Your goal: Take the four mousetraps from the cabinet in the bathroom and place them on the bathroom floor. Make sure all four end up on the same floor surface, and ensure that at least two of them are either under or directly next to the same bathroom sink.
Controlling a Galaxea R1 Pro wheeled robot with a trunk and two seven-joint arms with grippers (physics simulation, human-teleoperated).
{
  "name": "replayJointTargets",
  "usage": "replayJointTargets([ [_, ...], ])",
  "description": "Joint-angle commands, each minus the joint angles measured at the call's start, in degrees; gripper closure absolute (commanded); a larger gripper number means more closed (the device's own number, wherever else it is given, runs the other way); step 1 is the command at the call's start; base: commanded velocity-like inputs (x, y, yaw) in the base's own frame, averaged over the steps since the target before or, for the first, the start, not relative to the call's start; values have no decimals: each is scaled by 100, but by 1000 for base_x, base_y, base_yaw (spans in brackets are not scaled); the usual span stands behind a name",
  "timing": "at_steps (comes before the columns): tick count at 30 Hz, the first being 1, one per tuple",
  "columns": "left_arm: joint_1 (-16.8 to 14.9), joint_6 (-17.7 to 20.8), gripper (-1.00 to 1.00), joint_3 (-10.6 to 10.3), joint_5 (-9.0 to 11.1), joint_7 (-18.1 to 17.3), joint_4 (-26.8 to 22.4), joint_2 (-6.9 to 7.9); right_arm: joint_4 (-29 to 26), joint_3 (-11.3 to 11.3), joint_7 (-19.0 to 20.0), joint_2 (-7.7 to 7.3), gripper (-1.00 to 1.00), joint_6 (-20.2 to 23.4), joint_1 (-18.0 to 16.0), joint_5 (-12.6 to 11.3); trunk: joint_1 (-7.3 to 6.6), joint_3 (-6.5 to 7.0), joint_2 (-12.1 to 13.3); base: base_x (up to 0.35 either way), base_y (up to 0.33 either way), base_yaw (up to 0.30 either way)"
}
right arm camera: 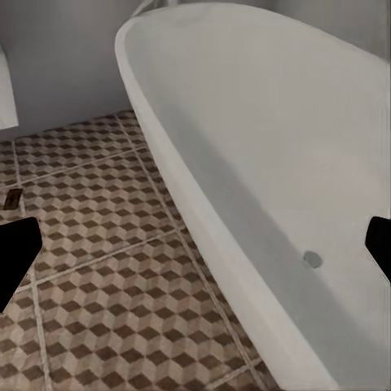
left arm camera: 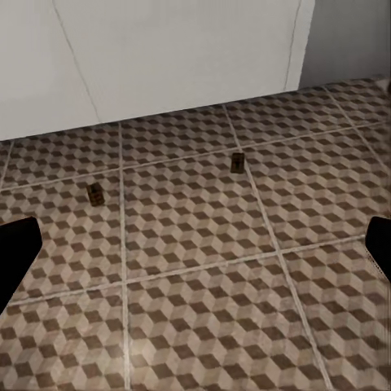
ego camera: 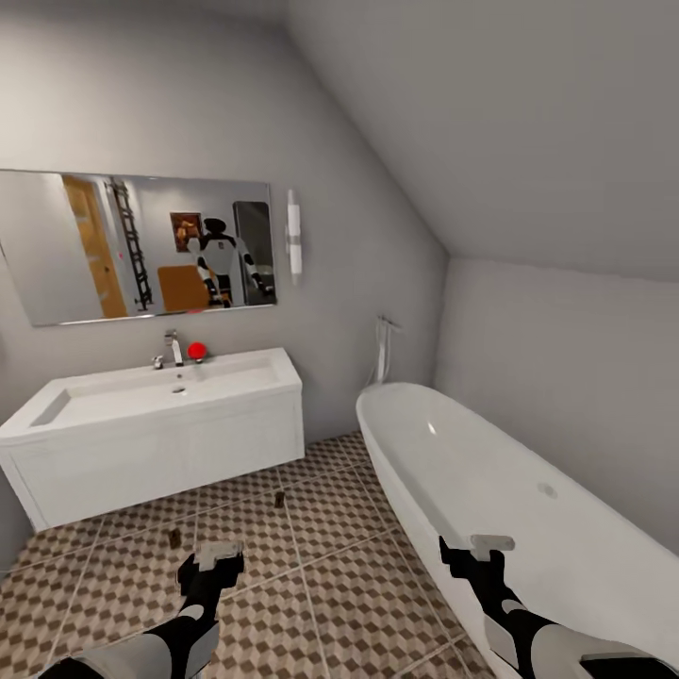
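Two mousetraps lie on the cube-patterned bathroom floor in front of the white wall-hung bathroom sink. One mousetrap lies close below the vanity's front. The other mousetrap lies near the vanity's right corner. My left gripper hovers open above the tiles just short of them, holding nothing. Over the bathtub's near rim, my right gripper is open too. The cabinet under the sink is in view.
A long white bathtub fills the right side, close to my right arm. A mirror above the sink reflects the robot and orange wood furniture behind it. A chrome tap and a red object sit on the sink.
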Motion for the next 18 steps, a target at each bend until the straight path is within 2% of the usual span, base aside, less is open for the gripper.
replayJointTargets([
  [1, -4, -20, -100, -50, 24, 23, 14, -5, 23, 36, 18, 1, -100, -34, -8, -57, 3, 1, -5, 0, 0, -260],
  [18, -4, -19, -100, -50, 24, 24, 14, -2, 27, 36, 18, 1, -100, -33, -8, -58, 3, 60, -5, 0, 0, -259],
])
